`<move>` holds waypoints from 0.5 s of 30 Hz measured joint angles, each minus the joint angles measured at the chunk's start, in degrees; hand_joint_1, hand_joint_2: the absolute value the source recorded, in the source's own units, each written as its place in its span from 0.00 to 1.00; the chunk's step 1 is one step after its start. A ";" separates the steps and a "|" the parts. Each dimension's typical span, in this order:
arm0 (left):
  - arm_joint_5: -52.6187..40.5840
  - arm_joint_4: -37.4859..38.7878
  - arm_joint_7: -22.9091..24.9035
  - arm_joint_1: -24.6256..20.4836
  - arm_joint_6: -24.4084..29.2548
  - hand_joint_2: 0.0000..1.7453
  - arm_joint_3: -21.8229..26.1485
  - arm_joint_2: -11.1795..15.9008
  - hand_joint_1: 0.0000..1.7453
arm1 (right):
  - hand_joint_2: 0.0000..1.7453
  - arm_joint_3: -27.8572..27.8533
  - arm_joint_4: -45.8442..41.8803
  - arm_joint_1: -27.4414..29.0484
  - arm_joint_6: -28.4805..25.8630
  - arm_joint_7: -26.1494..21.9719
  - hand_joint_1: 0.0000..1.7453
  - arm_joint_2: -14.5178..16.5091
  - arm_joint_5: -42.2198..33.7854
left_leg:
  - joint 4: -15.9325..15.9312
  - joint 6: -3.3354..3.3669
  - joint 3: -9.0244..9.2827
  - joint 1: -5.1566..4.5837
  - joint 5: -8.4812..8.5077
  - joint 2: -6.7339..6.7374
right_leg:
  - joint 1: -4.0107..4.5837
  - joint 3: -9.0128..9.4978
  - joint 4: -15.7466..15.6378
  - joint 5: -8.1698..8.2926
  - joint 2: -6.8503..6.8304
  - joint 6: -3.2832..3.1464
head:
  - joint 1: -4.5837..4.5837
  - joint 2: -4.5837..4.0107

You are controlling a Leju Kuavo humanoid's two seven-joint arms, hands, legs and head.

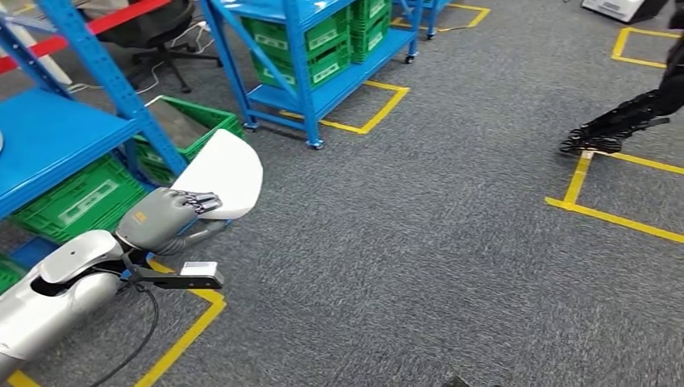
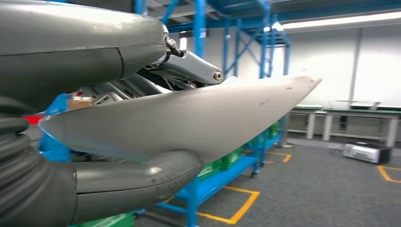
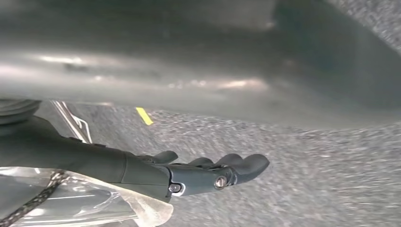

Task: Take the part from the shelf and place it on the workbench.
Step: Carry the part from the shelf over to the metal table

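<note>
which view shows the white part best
The head view: the white part shows nearly whole, its outline plain against the carpet, gripped at its lower edge by the left hand. The left wrist view shows just its grey underside close up. The right wrist view gives nothing I can identify as it.

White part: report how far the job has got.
Done: the white part is off the blue shelf, gripped by the left hand above the carpet. In hand: carrying it. Left: setting it on the workbench seen against the far wall in the left wrist view. The right hand hangs with nothing in it.
</note>
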 joint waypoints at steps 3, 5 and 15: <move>0.01 -0.01 -0.03 0.18 -0.03 1.00 -0.01 0.21 1.00 | 0.00 0.00 0.00 -0.13 0.00 -0.02 0.00 0.03 -0.02 | 10.56 -0.28 -4.70 0.22 -5.23 -3.73 | 0.00 0.05 -0.08 0.14 1.97 -0.47 | -0.21 0.00; 0.00 -0.01 -0.04 0.40 -0.04 1.00 -0.03 0.23 1.00 | 0.00 0.00 0.01 -0.01 0.02 -0.04 0.00 0.04 -0.01 | 14.65 -0.16 -6.84 0.19 -5.76 -3.97 | 0.13 0.07 -0.02 0.17 3.51 -0.54 | -0.21 0.00; 0.16 -0.06 -0.04 0.17 0.03 1.00 0.09 0.42 1.00 | 0.00 0.00 0.01 0.34 0.15 -0.10 0.00 0.20 -0.07 | -2.46 1.82 0.00 0.22 2.74 -6.32 | -0.26 -2.38 1.73 -0.05 7.04 1.65 | -0.19 0.00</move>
